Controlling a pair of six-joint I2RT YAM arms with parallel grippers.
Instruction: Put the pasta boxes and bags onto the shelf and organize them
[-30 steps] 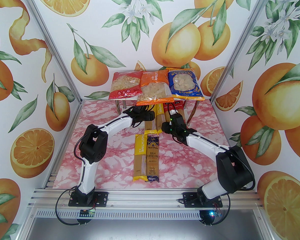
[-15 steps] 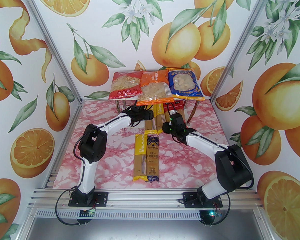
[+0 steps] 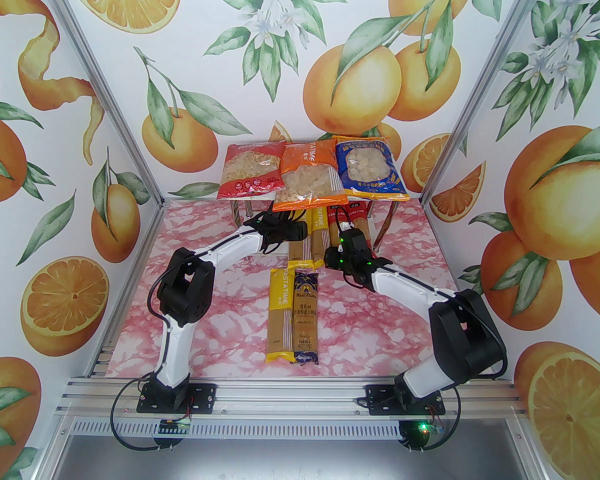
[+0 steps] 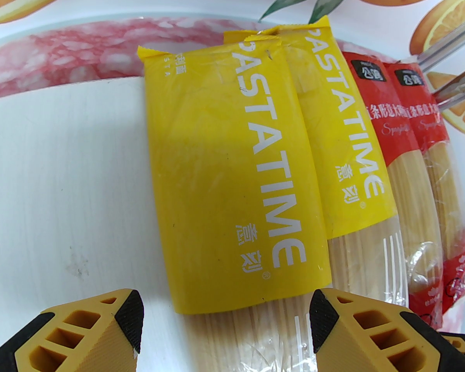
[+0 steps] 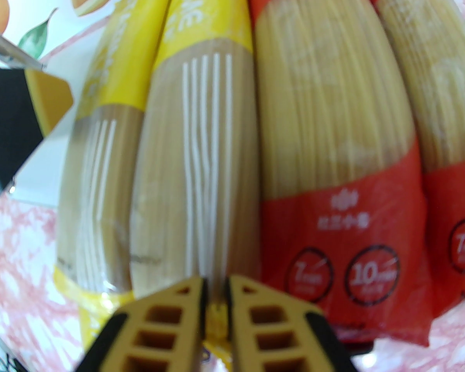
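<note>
On the shelf's top board lie a red bag (image 3: 252, 170), an orange bag (image 3: 307, 178) and a blue bag (image 3: 370, 168). Two yellow spaghetti packs (image 4: 232, 169) and two red packs (image 4: 407, 161) lie side by side on the shelf's lower white board (image 4: 62, 169). My left gripper (image 4: 226, 324) is open, its fingers either side of the leftmost yellow pack. My right gripper (image 5: 216, 297) is at the packs' near ends, its fingers pinched on the end seal of the second yellow pack (image 5: 197, 149).
A yellow pack (image 3: 280, 313) and a dark blue-gold pack (image 3: 305, 313) lie side by side mid-table on the pink marbled surface. Thin chrome shelf legs (image 3: 237, 215) stand near both grippers. Printed walls enclose the sides and back.
My right gripper's fingers have closed in on the yellow pack's end seal, and the wrist shifted slightly. The left gripper has stayed open at the shelf.
</note>
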